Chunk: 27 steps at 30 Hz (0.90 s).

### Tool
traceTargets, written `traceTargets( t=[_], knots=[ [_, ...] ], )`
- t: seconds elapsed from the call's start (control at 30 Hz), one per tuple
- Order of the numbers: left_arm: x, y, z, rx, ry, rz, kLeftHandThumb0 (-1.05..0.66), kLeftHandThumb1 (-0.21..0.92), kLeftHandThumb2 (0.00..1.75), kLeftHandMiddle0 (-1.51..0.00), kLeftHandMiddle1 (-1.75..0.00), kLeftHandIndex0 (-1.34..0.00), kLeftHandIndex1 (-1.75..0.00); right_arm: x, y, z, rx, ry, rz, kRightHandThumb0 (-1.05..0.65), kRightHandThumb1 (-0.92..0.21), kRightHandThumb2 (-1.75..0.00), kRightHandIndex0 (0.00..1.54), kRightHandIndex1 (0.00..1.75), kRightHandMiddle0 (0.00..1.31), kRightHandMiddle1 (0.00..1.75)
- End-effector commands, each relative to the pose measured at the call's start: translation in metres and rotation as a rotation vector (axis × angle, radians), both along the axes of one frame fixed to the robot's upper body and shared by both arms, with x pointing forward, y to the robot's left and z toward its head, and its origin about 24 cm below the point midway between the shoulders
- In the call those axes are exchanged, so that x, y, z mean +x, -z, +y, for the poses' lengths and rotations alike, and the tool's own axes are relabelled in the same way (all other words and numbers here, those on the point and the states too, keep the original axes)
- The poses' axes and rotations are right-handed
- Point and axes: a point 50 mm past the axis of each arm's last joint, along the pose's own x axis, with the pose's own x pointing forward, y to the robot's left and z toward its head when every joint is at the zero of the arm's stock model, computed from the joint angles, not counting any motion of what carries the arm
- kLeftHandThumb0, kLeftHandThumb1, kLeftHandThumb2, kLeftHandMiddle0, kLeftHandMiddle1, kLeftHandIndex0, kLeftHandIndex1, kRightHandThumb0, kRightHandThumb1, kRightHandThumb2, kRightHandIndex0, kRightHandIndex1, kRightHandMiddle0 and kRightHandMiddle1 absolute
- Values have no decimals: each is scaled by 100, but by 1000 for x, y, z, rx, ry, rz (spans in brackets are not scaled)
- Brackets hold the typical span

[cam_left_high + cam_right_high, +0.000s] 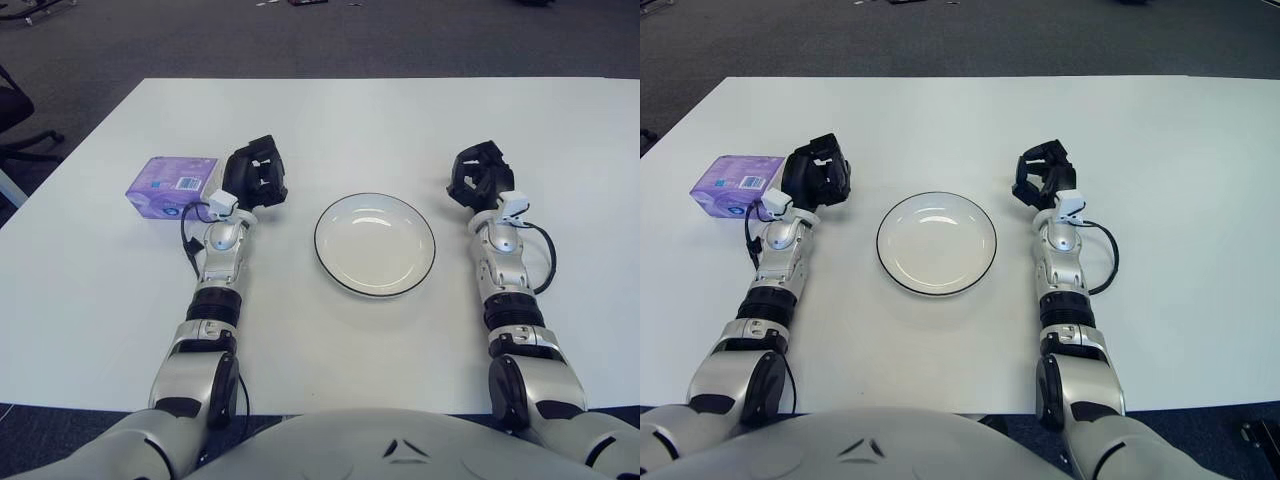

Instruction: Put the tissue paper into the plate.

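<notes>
A purple tissue pack point(172, 186) lies on the white table at the left. My left hand point(254, 174) is just to its right, close beside it, fingers relaxed and holding nothing. An empty white plate with a dark rim point(375, 244) sits in the middle of the table, between my two arms. To the right of the plate shows my right hand point(478, 176), idle and holding nothing, its fingers loosely curled.
The white table point(350, 120) stretches far behind the plate and hands. A dark carpeted floor lies beyond its far edge. Part of an office chair point(15, 120) shows at the left edge.
</notes>
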Motion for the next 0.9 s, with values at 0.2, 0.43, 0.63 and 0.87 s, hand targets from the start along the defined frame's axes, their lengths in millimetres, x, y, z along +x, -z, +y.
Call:
traceTargets(
  t=[0.2, 0.43, 0.63, 0.87],
  knots=[
    [-38, 31, -1, 112, -52, -15, -39, 55, 113, -136, -175, -107, -175, -46, 71, -3, 61, 52, 244, -41, -56, -101, 66, 169, 42, 175],
    [-48, 12, 2, 266, -74, -139, -39, 55, 113, -136, -175, -107, -175, -46, 71, -4, 63, 47, 246, -41, -56, -101, 67, 170, 42, 175],
    [-56, -4, 7, 477, -157, -250, -40, 54, 114, -135, -175, -104, -175, -46, 72, -4, 67, 47, 249, -41, -56, -101, 67, 171, 43, 175],
    [-62, -14, 13, 598, -243, -311, -46, 38, 125, -130, -175, -68, -175, -47, 73, -4, 70, 49, 250, -41, -56, -101, 67, 172, 43, 175]
  ],
)
